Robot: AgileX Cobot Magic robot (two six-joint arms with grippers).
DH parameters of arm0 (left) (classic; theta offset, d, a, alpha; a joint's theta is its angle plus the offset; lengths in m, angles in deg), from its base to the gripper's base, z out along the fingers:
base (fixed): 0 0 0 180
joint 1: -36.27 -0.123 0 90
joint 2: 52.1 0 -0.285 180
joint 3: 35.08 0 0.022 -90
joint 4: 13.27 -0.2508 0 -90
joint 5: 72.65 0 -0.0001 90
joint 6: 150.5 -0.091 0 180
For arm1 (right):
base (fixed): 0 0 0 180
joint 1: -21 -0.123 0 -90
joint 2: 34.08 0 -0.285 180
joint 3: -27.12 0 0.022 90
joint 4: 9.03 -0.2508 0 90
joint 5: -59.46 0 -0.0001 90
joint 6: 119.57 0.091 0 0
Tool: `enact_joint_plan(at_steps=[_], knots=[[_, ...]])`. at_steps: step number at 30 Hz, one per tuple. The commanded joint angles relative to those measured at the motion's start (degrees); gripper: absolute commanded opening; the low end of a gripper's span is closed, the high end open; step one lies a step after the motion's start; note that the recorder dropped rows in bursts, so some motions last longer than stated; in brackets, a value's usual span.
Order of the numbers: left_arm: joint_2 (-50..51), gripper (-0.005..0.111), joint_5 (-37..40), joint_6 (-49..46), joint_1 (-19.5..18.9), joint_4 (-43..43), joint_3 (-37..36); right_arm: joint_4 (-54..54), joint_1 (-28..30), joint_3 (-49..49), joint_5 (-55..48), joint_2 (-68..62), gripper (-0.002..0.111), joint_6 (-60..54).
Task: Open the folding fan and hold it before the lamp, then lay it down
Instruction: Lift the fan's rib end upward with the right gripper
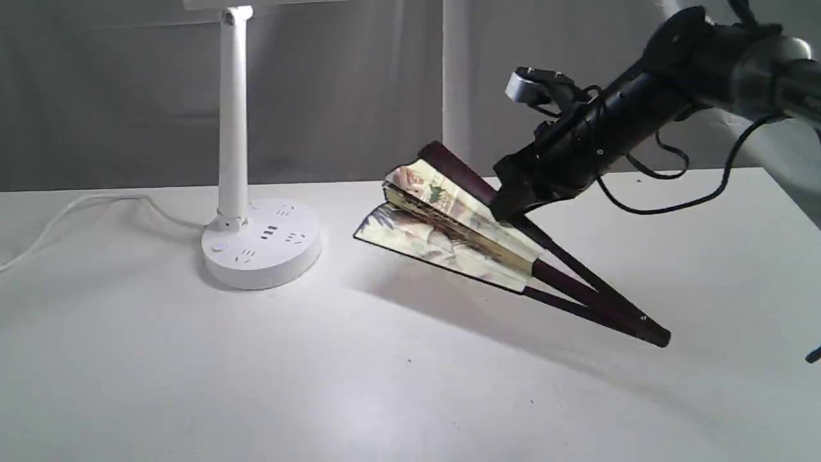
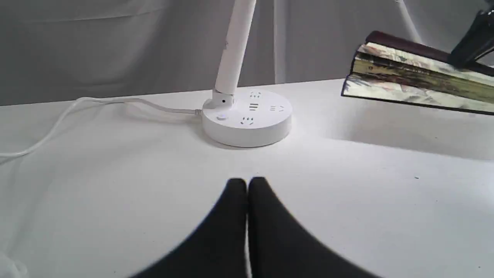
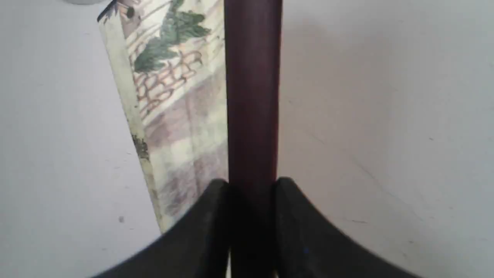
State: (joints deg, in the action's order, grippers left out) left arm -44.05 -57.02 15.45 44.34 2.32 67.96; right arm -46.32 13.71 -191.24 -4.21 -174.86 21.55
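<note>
The folding fan (image 1: pixel 462 224) is partly spread and tilted, its pivot end (image 1: pixel 657 335) low near the table and its painted leaf raised toward the lamp. My right gripper (image 1: pixel 510 205) is shut on the fan's top maroon outer rib (image 3: pixel 251 96), with the leaf (image 3: pixel 173 96) hanging beside it. The white lamp (image 1: pixel 234 115) stands left of the fan on its round socket base (image 1: pixel 262 244). My left gripper (image 2: pixel 247 185) is shut and empty, high over the table in front of the lamp base (image 2: pixel 247 117); the fan's leaf (image 2: pixel 417 77) is off to one side of it.
The lamp's white cord (image 1: pixel 77 212) trails over the white table (image 1: pixel 321 372) to the left edge. A grey curtain hangs behind. The right arm's black cable (image 1: pixel 673 199) loops above the table's far right part.
</note>
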Motion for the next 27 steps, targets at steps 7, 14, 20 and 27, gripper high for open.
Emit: enact_joint_plan(at_steps=[7,14,20,27], knots=[[-0.25,0.000,-0.38,0.19,-0.08,-0.10,-0.26,-11.53,-0.11,0.19,-6.30,2.94,0.000,-6.30],[-0.25,0.000,-0.38,0.19,-0.08,-0.10,-0.26,-11.78,-0.11,0.19,-6.30,2.84,0.000,-6.94],[-0.25,0.000,-0.38,0.19,-0.08,-0.10,-0.26,-11.78,-0.11,0.19,-6.30,2.84,0.000,-7.73],[-0.25,0.000,-0.38,0.19,-0.08,-0.10,-0.26,-11.78,-0.11,0.19,-6.30,2.84,0.000,-7.73]])
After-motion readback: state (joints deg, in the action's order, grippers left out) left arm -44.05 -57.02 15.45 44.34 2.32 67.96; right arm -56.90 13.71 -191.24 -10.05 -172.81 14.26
